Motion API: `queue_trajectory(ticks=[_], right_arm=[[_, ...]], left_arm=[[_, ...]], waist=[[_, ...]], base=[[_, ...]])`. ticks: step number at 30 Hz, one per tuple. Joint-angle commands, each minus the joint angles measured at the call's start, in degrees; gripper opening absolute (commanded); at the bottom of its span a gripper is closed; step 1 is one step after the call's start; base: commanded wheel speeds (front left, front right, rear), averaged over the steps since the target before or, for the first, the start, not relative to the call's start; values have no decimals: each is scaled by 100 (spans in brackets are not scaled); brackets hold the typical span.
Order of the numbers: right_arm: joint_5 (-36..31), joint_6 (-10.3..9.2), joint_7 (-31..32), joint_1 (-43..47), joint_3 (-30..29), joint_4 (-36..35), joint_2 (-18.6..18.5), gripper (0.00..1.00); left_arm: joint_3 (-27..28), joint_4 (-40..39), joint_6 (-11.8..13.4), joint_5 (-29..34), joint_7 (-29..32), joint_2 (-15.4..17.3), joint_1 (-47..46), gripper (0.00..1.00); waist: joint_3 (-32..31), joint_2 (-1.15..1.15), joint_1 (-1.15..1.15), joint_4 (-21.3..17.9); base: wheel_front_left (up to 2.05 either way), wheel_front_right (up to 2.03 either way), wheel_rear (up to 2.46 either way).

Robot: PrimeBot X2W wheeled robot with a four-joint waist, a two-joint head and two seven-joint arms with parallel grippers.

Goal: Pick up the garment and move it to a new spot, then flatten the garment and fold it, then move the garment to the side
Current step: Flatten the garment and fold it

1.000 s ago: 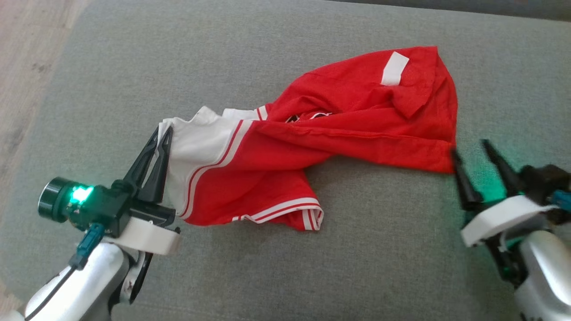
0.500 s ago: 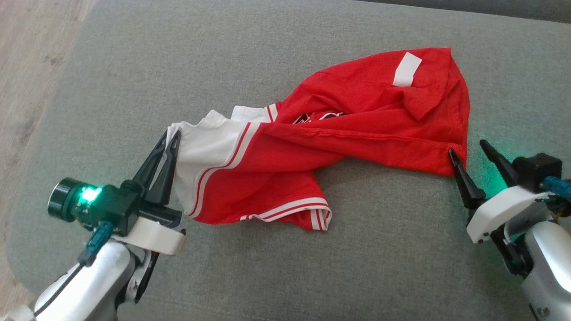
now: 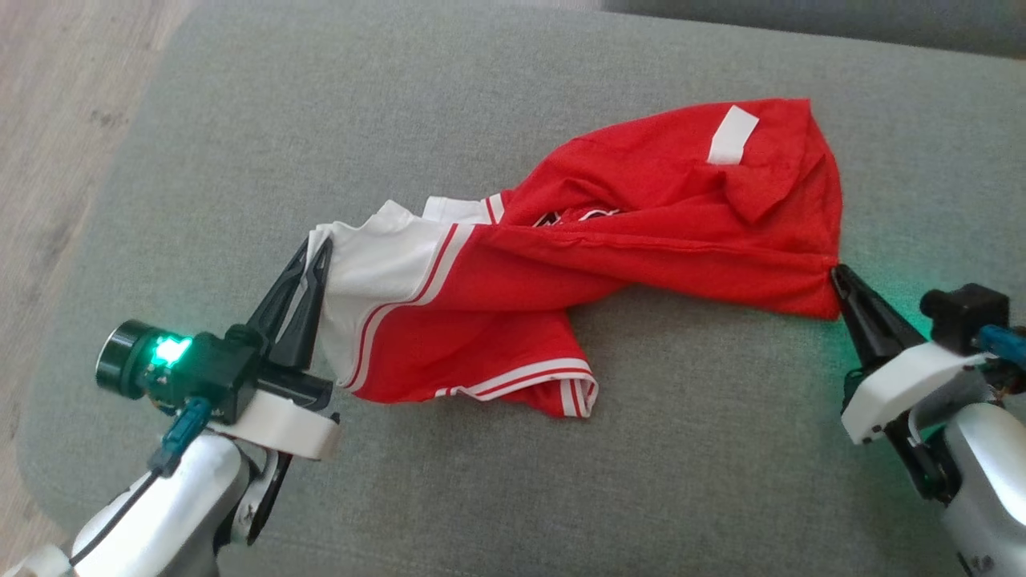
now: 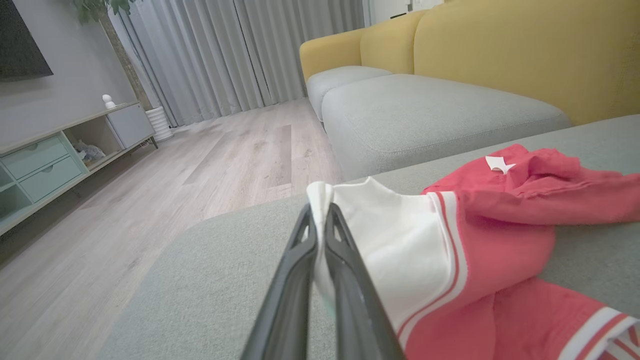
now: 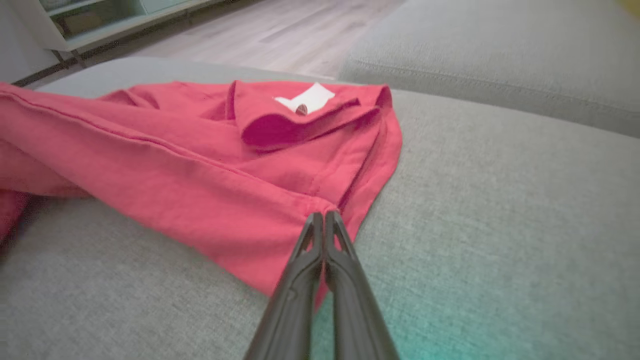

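Observation:
The garment (image 3: 609,264), a red mesh jersey with white panels and red-striped trim, lies crumpled and stretched sideways across a grey cushion (image 3: 481,481). My left gripper (image 3: 315,250) is shut on the white panel's edge at the garment's left end; the left wrist view shows white cloth (image 4: 390,240) pinched between the left gripper (image 4: 320,212) fingers. My right gripper (image 3: 838,274) is shut on the red corner at the garment's right end, with the right gripper (image 5: 324,216) tips closed over the red hem (image 5: 280,215). A white label (image 3: 732,135) shows near the top.
The grey cushion's left edge drops to a wood floor (image 3: 48,120). The left wrist view shows another grey ottoman (image 4: 430,115), a yellow sofa back (image 4: 525,50), a low cabinet (image 4: 45,160) and curtains (image 4: 240,50) beyond.
My right gripper moved in to the garment's right corner and closed on it. The left gripper kept its grip. The camera shifted slightly.

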Motion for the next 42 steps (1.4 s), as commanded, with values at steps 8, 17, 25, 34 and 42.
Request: queue_trajectory(ticks=[8, 17, 25, 34, 42], right_arm=[[-180, -5, -803, 36, -578, -593, -371, 0], [-976, -5, -854, -235, -1873, -2285, -531, 0], [-1139, -5, -18, -1189, -1887, -3070, -770, 0], [-910, -5, 194, -2915, -961, -1946, -914, 0], [-1416, -5, -446, -4747, -553, -656, -744, 0]], left_arm=[[310, -445, -43, 388, -111, 682, -440, 0], [742, -1227, -497, 702, 179, 1510, -1625, 0], [1061, -1171, -1311, 582, 610, 1535, -3282, 0], [704, 537, -2116, 924, 878, 996, -4891, 0], [726, 2436, -2106, 1273, 54, 206, -6386, 0]], waist=[[-674, 0, 0, -301], [-1306, 0, 0, -763], [-1265, 0, 0, -1080], [-231, 0, 0, -1227], [791, 0, 0, -1214]], base=[[0, 0, 0], [0, 0, 0], [0, 0, 0], [0, 0, 0], [0, 0, 0]])
